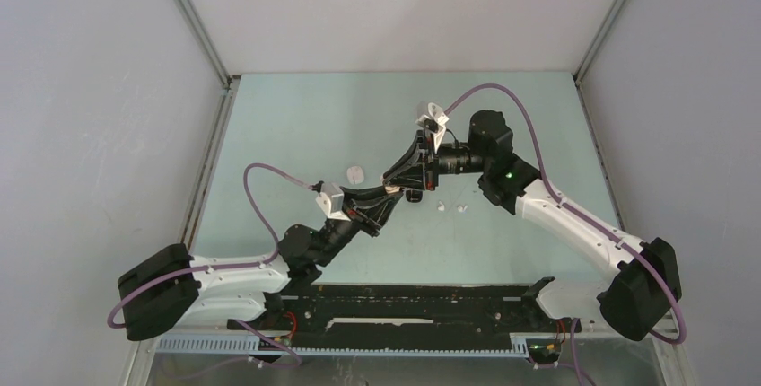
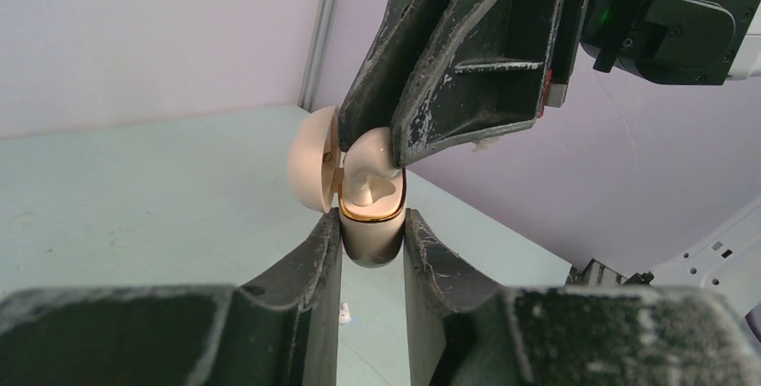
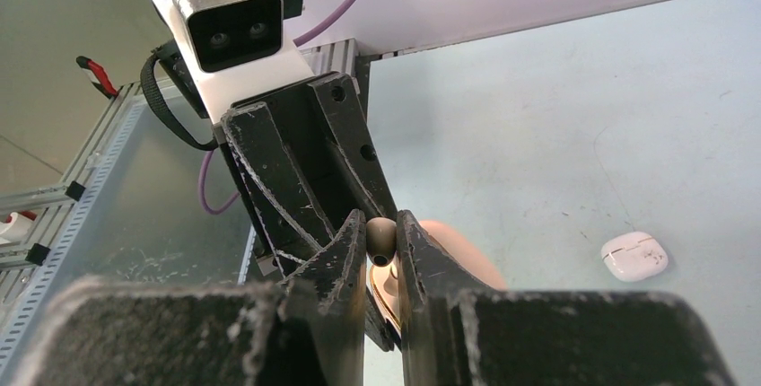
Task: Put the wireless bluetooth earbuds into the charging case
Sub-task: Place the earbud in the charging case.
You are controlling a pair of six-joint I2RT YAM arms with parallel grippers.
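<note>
Frame centre: the open case (image 2: 371,241) is pinched by the left gripper (image 1: 408,196); an earbud (image 3: 380,236), clamped in the right gripper (image 2: 375,146), is held at its mouth.

Centre: black left gripper (image 2: 372,224) and black right gripper (image 2: 379,148) locked tip to tip, no way through.
Centre left: white pebble-shaped plastic case (image 1: 355,173) in the way.
Around them: open pale green tabletop (image 1: 296,117).

Seen: earbud (image 1: 441,206) x3, case (image 1: 355,173) x3, arm (image 1: 574,215) x2.
</note>
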